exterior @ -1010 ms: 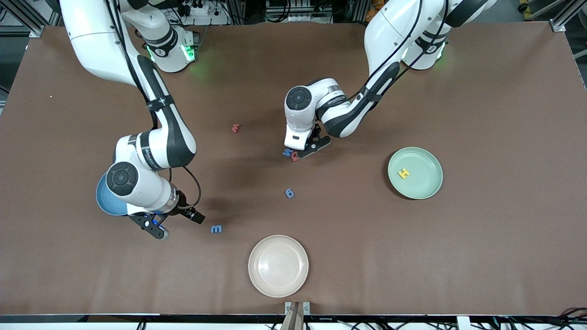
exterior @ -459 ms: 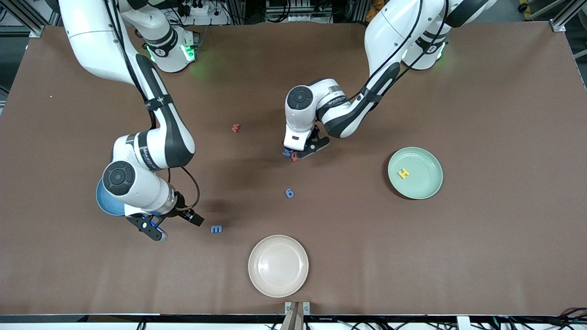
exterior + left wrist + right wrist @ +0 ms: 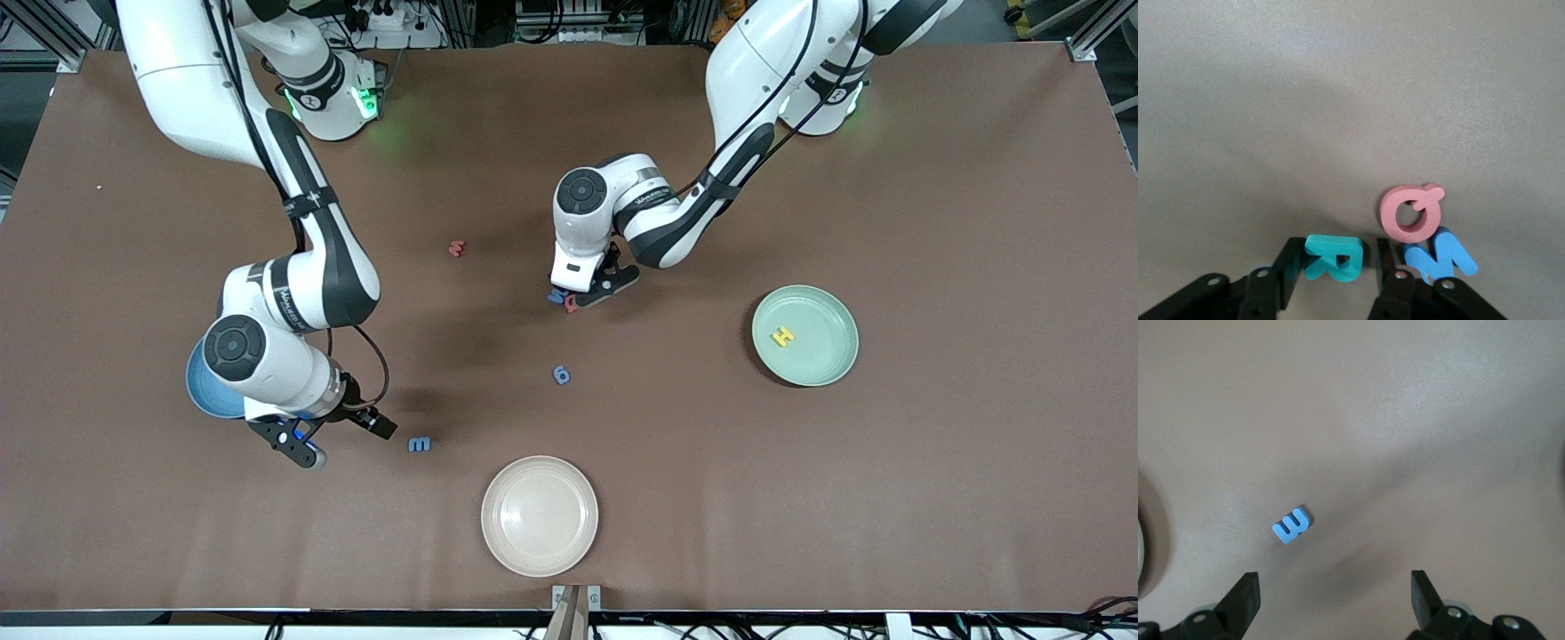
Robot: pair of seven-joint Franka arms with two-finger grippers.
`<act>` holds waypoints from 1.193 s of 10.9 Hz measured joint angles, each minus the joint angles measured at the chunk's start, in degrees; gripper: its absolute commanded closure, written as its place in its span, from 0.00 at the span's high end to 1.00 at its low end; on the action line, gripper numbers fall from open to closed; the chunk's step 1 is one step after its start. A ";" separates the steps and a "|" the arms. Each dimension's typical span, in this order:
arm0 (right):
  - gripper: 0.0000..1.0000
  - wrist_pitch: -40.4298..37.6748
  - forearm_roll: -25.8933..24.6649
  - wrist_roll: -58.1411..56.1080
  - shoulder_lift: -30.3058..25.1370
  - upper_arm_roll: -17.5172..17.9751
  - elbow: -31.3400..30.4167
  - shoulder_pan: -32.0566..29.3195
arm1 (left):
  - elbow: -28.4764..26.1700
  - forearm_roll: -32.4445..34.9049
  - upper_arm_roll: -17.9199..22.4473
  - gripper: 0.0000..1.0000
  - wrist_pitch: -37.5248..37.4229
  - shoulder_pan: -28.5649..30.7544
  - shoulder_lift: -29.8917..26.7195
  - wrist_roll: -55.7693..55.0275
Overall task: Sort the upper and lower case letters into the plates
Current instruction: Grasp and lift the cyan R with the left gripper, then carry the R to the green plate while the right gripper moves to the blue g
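Both left end effector [image 3: 1331, 270] fingers flank teal letter R [image 3: 1333, 257].

The left tool [image 3: 1331, 270] brackets a teal R [image 3: 1333, 257] — pink Q [image 3: 1411, 213] overlaps blue M [image 3: 1439, 257] alongside.

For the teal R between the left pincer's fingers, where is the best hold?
Across its outer side edges, from straight above. The teal R lies flat on the table, and the left pincer already straddles it. The pink Q and blue M crowd one finger, so a narrow, vertical approach seems safest.
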 measured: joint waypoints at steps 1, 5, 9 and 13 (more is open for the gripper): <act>1.00 0.09 0.00 0.00 0.09 0.00 0.00 0.00 | 0.04 0.01 -0.02 0.01 0.05 0.00 -0.01 0.04; 1.00 0.17 0.00 0.00 0.18 0.00 0.09 0.00 | 0.05 0.01 -0.02 0.00 0.04 0.02 -0.03 0.04; 1.00 0.32 0.30 0.00 0.19 0.07 0.80 0.10 | 0.32 0.01 -1.07 0.00 -4.93 3.05 -2.25 3.75; 1.00 0.56 0.35 -0.58 0.14 0.77 6.12 0.33 | -1.60 -0.73 -2.10 0.00 -10.43 11.46 -7.27 20.54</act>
